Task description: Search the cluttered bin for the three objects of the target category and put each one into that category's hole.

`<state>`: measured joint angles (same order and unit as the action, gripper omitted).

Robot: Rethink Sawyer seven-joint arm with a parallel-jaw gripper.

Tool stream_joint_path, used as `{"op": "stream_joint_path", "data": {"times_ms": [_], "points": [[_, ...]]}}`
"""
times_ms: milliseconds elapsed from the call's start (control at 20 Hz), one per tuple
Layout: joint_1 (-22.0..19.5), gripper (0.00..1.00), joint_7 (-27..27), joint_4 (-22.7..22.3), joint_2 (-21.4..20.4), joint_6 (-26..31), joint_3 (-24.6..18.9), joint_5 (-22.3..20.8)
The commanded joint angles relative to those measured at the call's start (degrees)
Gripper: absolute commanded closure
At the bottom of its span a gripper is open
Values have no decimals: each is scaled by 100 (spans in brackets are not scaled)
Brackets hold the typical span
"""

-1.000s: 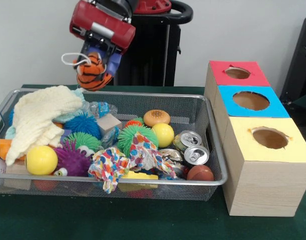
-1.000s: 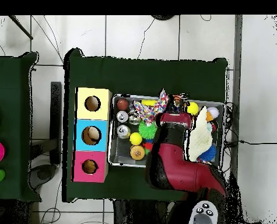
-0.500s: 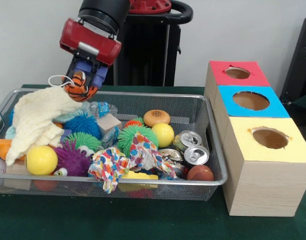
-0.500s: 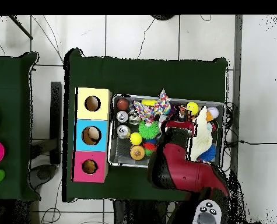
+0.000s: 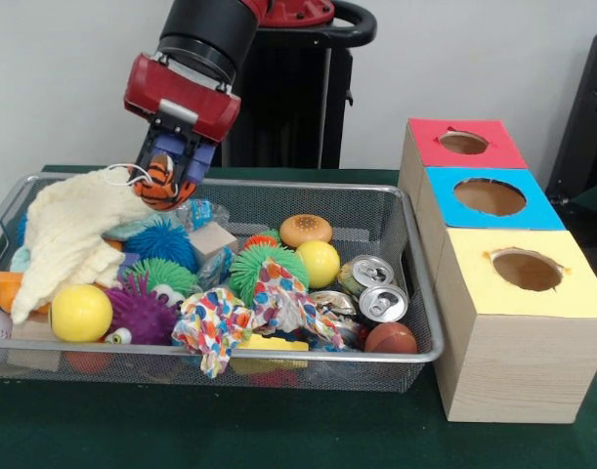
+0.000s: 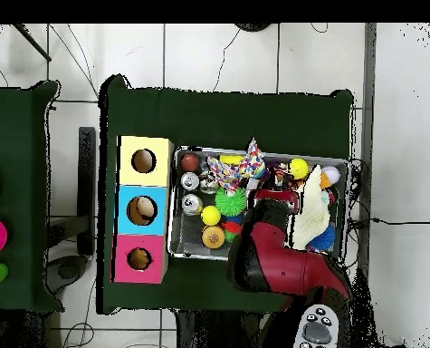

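While gripper clamps tiger toy, two cans.

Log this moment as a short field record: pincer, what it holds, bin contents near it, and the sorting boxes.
pincer: shut on the striped tiger toy, low over the bin's left front part
held item: striped tiger toy, orange and black, with a white loop of cord
bin: wire mesh basket, full of clutter
beside the toy: cream knitted cloth to its left, blue spiky ball below it
boxes: red box, blue box, yellow box, one round hole in each top, in a row right of the basket
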<state>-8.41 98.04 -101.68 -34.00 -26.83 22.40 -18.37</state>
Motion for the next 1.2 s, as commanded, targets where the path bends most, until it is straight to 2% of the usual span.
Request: {"op": "stream_joint_path", "data": {"times_ms": [50, 400, 450, 600, 700, 850, 950, 1050, 1100, 1200], "points": [[23, 100, 1013, -62, 271, 36, -563, 188], [-2, 100, 1102, -157, 363, 451, -621, 347], [-119, 100, 1165, -173, 404, 494, -753, 299], [-89, 100, 1062, -84, 433, 733, -788, 311], [-82, 100, 1092, -106, 485, 614, -762, 330], [-77, 100, 1053, -105, 514, 730, -768, 333], [13, 100, 983, -126, 506, 1074, -679, 452], [232, 100, 942, -185, 512, 1810, -455, 815], [386, 100, 939, -199, 535, 2372, -302, 1067], [548, 100, 969, -229, 569, 2907, -147, 1296]]}}
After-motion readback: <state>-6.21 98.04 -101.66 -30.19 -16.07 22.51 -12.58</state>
